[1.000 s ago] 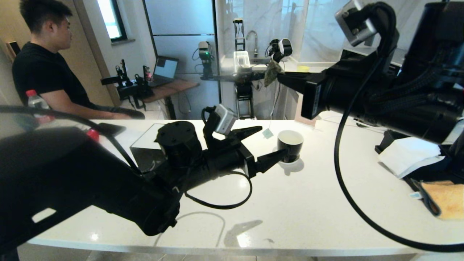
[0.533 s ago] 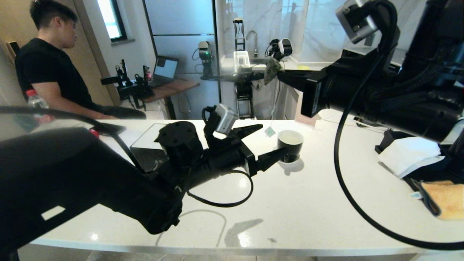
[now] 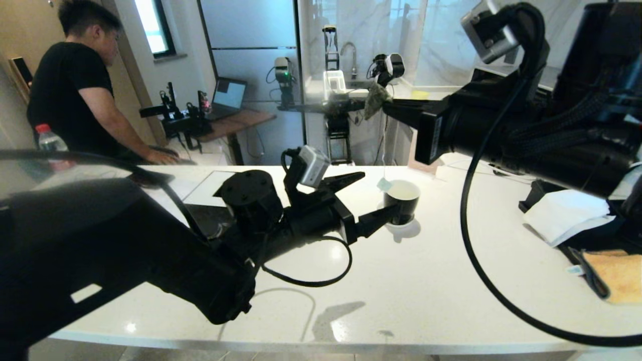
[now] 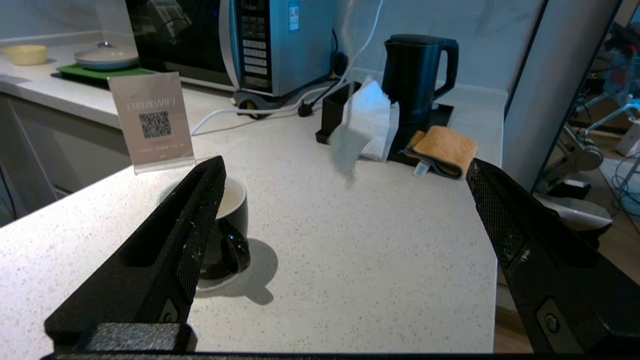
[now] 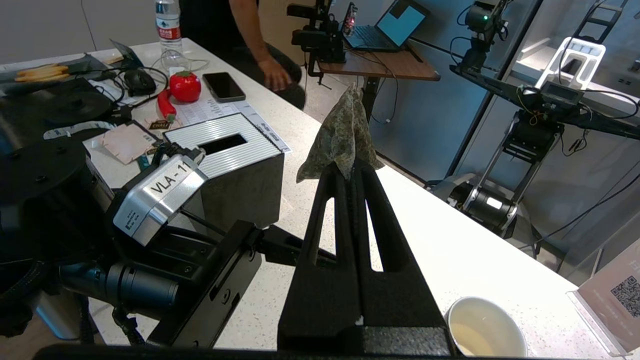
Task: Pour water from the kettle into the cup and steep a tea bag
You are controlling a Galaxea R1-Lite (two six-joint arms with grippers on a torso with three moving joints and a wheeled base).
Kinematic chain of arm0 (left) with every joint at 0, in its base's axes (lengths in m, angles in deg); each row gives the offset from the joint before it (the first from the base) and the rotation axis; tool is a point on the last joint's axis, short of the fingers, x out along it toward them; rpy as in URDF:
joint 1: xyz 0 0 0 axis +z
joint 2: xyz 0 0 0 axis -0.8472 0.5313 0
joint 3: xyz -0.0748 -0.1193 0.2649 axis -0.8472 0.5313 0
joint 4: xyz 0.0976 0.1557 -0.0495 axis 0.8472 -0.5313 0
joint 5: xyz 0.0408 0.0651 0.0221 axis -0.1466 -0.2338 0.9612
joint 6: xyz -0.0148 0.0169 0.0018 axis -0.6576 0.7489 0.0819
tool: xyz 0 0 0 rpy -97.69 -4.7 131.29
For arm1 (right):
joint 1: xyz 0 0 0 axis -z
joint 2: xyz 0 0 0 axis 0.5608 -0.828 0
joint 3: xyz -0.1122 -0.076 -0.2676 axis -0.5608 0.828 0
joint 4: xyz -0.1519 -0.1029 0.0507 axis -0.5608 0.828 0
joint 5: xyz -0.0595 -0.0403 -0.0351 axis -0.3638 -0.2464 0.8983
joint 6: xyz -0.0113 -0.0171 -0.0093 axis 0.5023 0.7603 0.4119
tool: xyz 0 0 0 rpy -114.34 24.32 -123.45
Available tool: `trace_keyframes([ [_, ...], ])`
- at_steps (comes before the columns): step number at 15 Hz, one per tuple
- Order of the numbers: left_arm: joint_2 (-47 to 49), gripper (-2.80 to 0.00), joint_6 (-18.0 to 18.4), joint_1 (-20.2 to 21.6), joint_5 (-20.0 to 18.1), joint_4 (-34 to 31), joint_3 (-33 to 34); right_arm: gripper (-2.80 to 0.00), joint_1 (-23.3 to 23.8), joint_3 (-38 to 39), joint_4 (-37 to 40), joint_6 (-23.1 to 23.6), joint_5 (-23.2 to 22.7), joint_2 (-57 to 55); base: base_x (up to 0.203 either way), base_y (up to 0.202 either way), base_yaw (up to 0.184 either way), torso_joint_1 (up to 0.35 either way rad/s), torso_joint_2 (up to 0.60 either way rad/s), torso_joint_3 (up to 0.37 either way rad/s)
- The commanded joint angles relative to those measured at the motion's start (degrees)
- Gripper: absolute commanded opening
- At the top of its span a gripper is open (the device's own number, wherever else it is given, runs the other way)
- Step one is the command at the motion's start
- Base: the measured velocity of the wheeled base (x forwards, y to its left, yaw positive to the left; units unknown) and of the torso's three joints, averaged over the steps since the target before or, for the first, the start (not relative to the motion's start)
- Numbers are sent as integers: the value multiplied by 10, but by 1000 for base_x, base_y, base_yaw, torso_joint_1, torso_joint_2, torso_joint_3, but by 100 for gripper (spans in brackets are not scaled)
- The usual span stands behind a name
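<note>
The black cup (image 3: 401, 199) stands on its white saucer (image 3: 410, 231) mid-counter, with pale yellow water (image 5: 470, 339) low inside. My right gripper (image 3: 387, 106), high above the counter, is shut on the damp, dark tea bag (image 5: 340, 137). The bag's string drops to a grey-green tag (image 3: 383, 184) hanging by the cup's rim. My left gripper (image 3: 366, 198) is wide open with nothing between its fingers, and one fingertip sits close beside the cup (image 4: 232, 220). The black kettle (image 4: 415, 75) stands on its tray at the counter's far end.
A grey tissue box (image 5: 225, 160) sits behind my left arm. White tissue (image 4: 372, 115) and an orange cloth (image 4: 442, 149) lie by the kettle. A WiFi sign (image 4: 150, 120) stands behind the cup. A person (image 3: 85, 90) sits beyond the counter's far left side.
The hanging tag has swung right, up to the cup's rim. The person has leaned forward and shifted right. Both grippers have stayed nearly still.
</note>
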Motion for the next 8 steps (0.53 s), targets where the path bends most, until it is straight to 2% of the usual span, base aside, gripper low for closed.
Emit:
trace_keyframes([
  [1,7,0,-1,0,-2,10,-4,-280,0,1,-1,1,0,-1,0,0,0,0,0,0],
  [6,10,0,-1,0,-3,14,-5,-280,0,3,-2,1,0,-1,0,0,0,0,0,0],
  [7,12,-280,-1,1,-3,19,-7,-280,0,4,-1,1,-1,-2,0,0,0,0,0,0],
  [8,15,-280,-1,1,-1,23,-10,-280,0,4,-1,1,-1,-2,0,0,0,0,0,0],
])
